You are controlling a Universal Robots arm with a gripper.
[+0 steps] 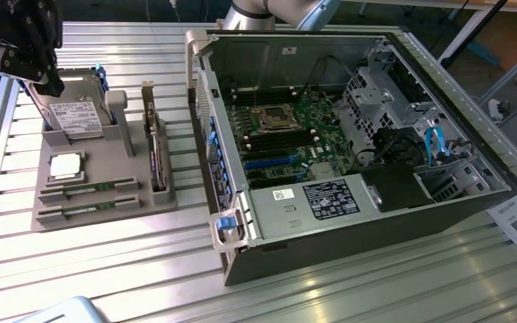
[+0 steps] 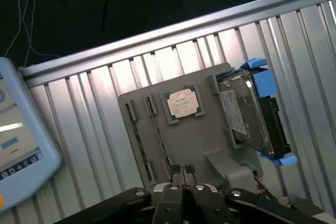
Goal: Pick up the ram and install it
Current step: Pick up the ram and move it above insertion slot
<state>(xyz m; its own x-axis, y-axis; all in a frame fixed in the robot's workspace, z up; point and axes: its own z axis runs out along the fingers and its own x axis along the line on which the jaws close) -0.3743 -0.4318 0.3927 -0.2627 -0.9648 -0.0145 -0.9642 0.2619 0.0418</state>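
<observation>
The claw (image 1: 50,84) hangs in the air at the exterior view's left, above the far end of a grey holder (image 1: 115,161) that sits on the ribbed metal counter (image 1: 106,269). In the wrist view its fingertips (image 2: 178,170) are pressed together with nothing pinched between them, and the holder lies well below.

The ram (image 1: 89,188) stands on edge in a slot at the holder's near end, with a second stick (image 1: 86,207) in the slot just beside it. Both are well apart from the claw. The same holder carries a square processor chip (image 1: 65,166), a hard drive (image 1: 75,114) propped up at the far end, and an expansion card (image 1: 155,155) standing on edge along the side nearest the computer case (image 1: 349,208). The case lies open at the exterior view's right, its board exposed.
</observation>
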